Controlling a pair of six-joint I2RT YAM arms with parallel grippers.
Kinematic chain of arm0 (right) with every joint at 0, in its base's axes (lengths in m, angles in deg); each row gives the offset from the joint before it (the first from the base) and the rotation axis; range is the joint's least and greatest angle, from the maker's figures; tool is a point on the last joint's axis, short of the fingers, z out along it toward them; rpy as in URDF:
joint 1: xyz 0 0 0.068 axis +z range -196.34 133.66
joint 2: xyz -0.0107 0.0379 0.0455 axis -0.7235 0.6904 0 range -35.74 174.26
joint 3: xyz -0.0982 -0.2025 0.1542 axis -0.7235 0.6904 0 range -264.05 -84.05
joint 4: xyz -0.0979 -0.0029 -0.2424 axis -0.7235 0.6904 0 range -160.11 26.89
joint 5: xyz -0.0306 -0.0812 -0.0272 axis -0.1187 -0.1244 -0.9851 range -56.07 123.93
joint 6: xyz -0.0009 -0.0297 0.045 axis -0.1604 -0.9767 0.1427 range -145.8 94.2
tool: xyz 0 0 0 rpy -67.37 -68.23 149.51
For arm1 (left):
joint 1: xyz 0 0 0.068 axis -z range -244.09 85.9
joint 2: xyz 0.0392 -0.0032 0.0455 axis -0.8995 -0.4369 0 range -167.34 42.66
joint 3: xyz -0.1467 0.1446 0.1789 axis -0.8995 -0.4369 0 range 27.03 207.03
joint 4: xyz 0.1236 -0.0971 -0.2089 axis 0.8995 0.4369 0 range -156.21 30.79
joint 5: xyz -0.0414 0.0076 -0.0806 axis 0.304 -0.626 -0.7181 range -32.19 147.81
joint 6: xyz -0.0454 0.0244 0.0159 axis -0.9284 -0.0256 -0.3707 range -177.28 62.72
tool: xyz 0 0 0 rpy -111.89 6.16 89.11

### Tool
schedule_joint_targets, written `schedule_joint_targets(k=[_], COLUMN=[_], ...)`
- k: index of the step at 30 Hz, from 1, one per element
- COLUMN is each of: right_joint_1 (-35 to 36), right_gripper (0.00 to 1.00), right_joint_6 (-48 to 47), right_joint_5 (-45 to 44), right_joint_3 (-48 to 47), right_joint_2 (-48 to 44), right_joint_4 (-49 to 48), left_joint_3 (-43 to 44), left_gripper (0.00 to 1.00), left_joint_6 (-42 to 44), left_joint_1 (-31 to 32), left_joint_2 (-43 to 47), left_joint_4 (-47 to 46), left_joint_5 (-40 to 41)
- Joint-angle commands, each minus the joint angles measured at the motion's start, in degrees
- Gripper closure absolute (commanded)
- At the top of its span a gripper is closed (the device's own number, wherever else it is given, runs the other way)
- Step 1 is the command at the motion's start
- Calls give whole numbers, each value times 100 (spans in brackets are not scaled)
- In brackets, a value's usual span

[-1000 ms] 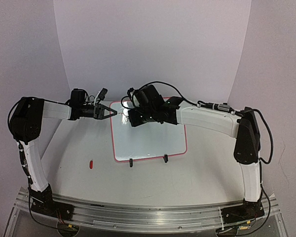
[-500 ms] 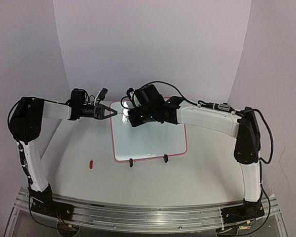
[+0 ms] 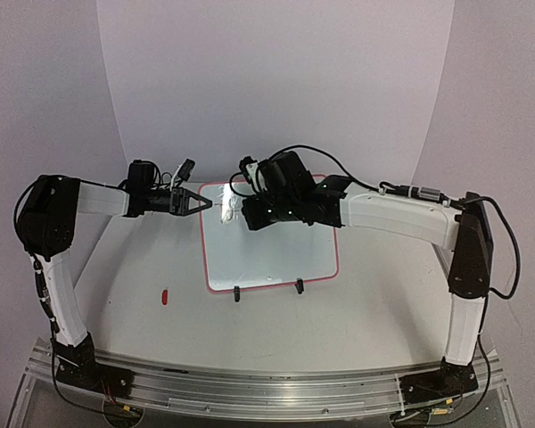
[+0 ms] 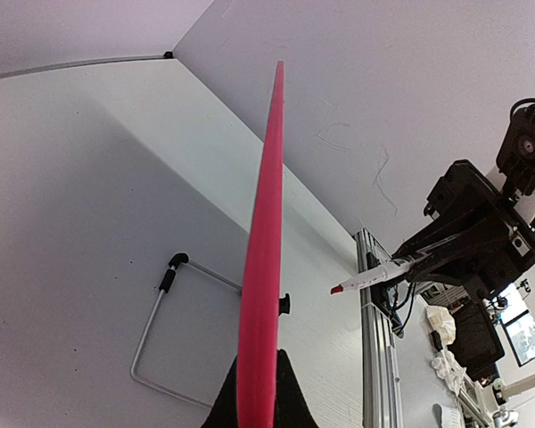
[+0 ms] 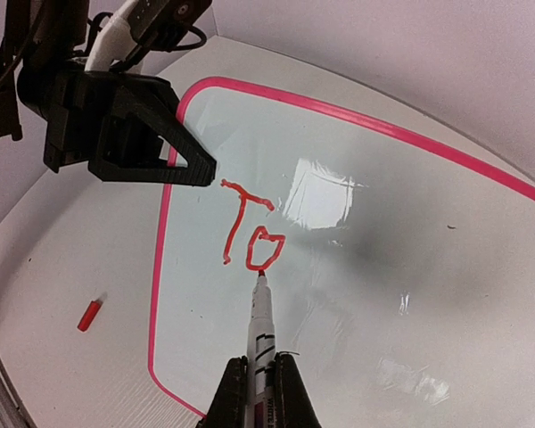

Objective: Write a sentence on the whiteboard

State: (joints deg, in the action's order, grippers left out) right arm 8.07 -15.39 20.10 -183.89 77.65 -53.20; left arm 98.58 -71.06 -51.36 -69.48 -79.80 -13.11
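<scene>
The whiteboard (image 3: 276, 254) stands tilted on the table on two black clip feet, its frame pink-red. My left gripper (image 3: 201, 203) is shut on its left edge; the left wrist view shows the frame edge-on (image 4: 266, 223) between the fingers (image 4: 290, 397). My right gripper (image 5: 260, 370) is shut on a white marker (image 5: 261, 325). The red tip is held off the board, in front of the "o" in the red letters "To" (image 5: 250, 236), all that shows of the sentence, at the board's upper left. From above, the right gripper (image 3: 241, 214) hovers over that corner.
A small red marker cap (image 3: 164, 296) lies on the table left of the board, also in the right wrist view (image 5: 90, 315). A wire stand (image 4: 160, 312) shows behind the board. The curved white backdrop rises just behind it.
The right arm has swung rightward, its elbow and forearm shifting right, and the wrist has moved slightly right over the board. The left arm and board have not moved.
</scene>
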Motion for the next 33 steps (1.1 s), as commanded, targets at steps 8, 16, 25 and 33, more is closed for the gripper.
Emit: schedule_joint_targets(k=[8, 16, 25, 33], right_joint_1=[22, 17, 6, 0], right_gripper=[100, 100, 100, 100], right_joint_6=[74, 83, 100, 29], right_joint_5=[-566, -599, -626, -843], right_joint_3=[-91, -260, -284, -383], right_joint_2=[2, 193, 251, 389], right_joint_4=[-259, -281, -276, -277], left_joint_3=[-2, -1, -18, -32], left_gripper=[100, 100, 100, 100], left_joint_6=[414, 434, 438, 420], left_joint_1=[89, 86, 92, 96], left_joint_2=[64, 65, 91, 96], left_joint_4=[-36, -26, -21, -57], left_joint_5=[403, 401, 392, 355])
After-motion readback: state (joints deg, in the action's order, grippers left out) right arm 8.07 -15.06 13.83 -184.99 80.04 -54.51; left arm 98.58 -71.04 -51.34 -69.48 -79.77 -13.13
